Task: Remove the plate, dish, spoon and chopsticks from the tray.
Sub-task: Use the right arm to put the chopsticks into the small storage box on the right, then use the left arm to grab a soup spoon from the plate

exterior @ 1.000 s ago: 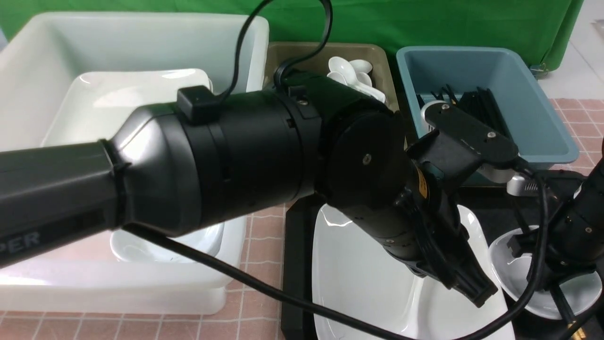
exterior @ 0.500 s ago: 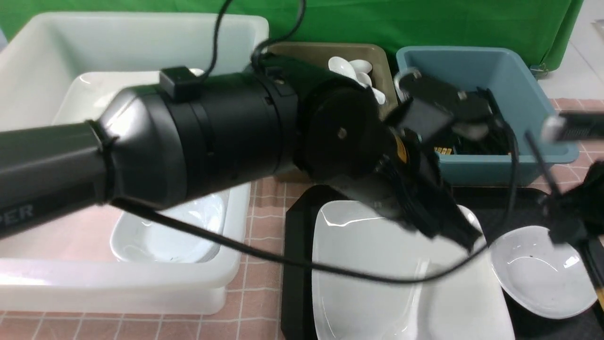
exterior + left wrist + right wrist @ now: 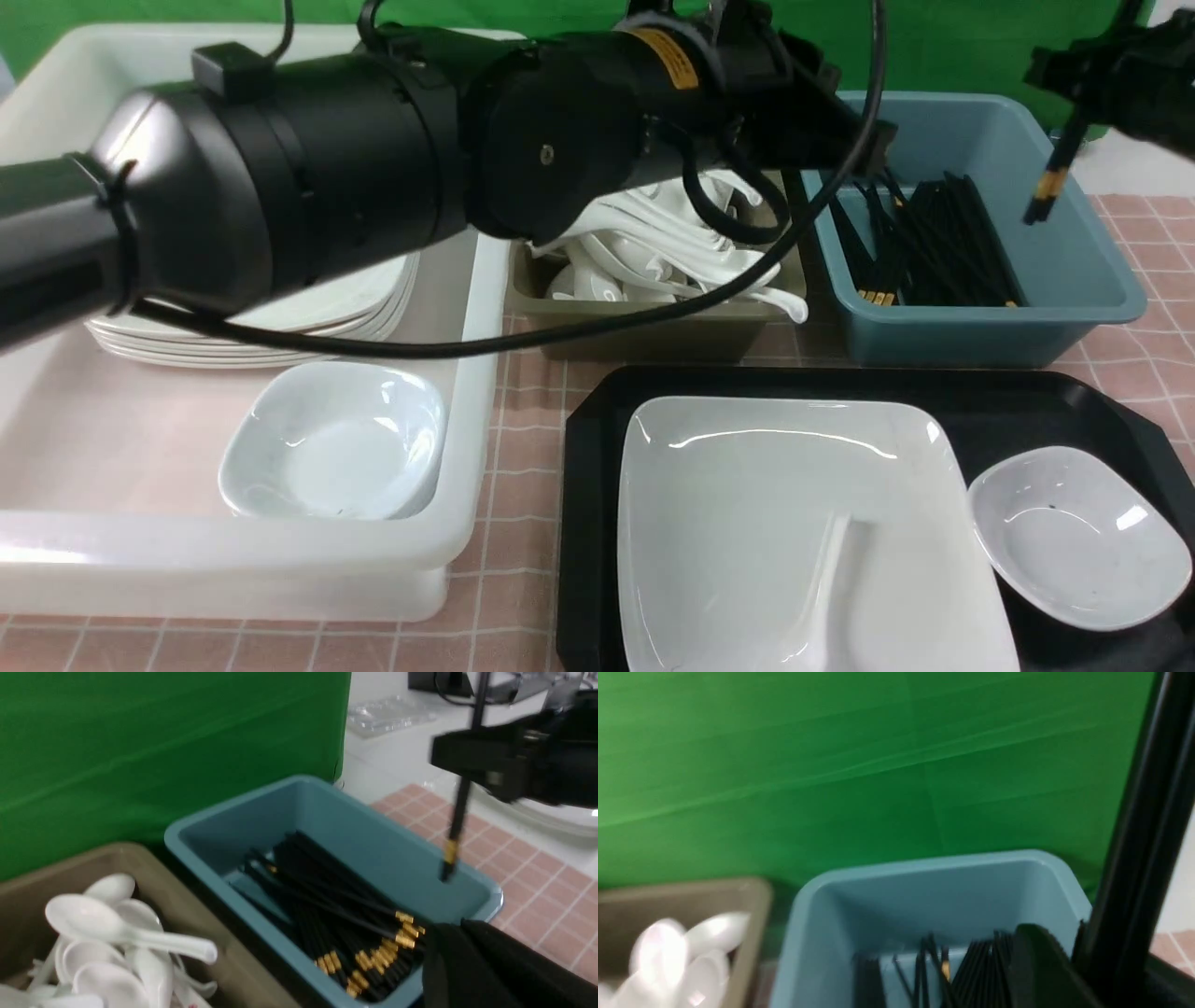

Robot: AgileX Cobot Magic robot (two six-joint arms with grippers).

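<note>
A green backdrop (image 3: 934, 47) stands behind the pink checked tablecloth (image 3: 527, 448).

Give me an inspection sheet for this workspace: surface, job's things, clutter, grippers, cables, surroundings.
Surface: pink tiled tablecloth, tray on it.
Job's things: plate on tray, spoon lying on plate; dish on tray beside plate; chopsticks held gold end down above blue tub.
Clutter: white bin with stacked plates and a bowl; olive tub of spoons; spare chopsticks in blue tub.
Grippers: left gripper shut, nothing seen in it; right gripper shut on chopsticks.
Cables: black cable sagging from left arm across olive tub.
Surroundings: green backdrop.
</note>
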